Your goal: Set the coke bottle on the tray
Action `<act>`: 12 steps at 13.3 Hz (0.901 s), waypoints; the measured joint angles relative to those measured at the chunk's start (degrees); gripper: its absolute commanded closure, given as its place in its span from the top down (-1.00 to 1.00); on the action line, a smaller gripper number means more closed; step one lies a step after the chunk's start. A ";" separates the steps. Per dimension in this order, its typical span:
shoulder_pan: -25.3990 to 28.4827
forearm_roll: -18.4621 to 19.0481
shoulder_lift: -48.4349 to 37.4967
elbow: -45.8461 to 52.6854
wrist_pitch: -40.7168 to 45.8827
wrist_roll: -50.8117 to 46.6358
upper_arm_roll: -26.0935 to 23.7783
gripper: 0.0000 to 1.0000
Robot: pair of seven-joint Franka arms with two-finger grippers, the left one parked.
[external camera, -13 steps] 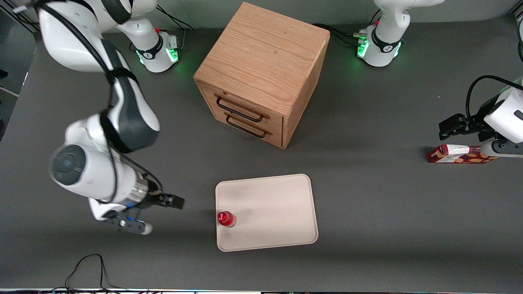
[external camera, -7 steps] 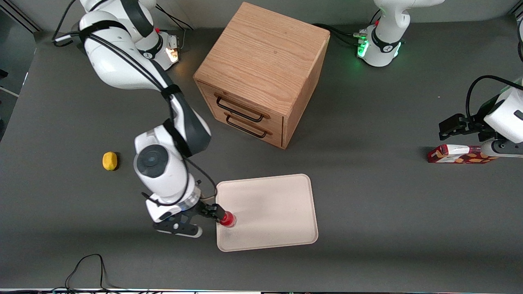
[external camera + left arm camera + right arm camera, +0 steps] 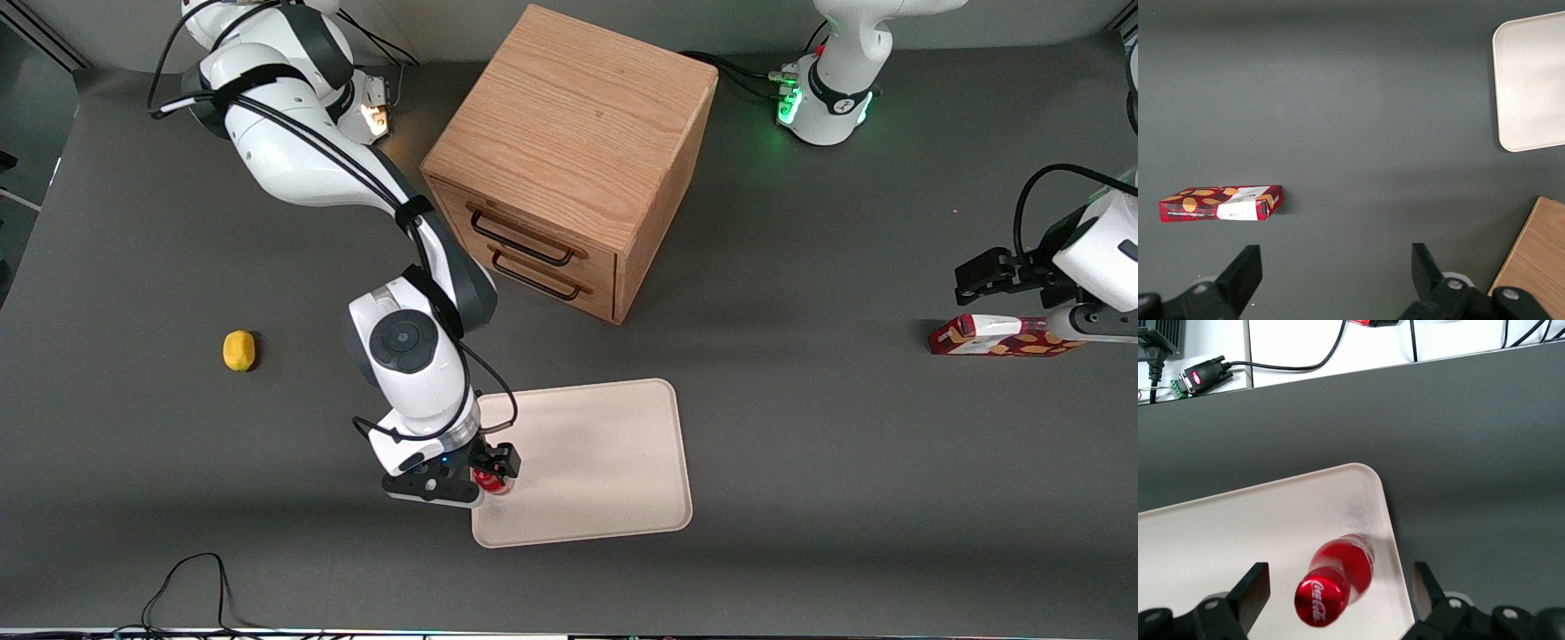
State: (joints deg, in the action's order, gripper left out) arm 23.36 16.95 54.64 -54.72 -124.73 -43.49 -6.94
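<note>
Moved since the earlier frames: my arm swung in from the working arm's end of the worktop (image 3: 845, 498), uncovering the lemon (image 3: 238, 350), and my tool (image 3: 492, 471) arrived directly over the coke bottle (image 3: 1335, 578). Item status: coke bottle stood upright on the tray (image 3: 596, 462), close to the rim at the working arm's end; tool fingers were spread wide to either side of the cap, gripping nothing. The grasp looked about to happen by my judgement, with the fingers starting to close.
</note>
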 measured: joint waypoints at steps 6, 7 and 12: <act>0.75 0.30 1.83 2.42 -0.17 -0.46 -0.01 -0.56; 0.75 0.33 1.87 2.50 -0.16 -0.47 -0.01 -0.78; 0.76 0.48 2.09 3.11 0.55 -3.19 -0.08 -1.00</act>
State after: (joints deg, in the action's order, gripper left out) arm 24.12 17.42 56.73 -51.61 -124.18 -46.68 -7.02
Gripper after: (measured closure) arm 0.687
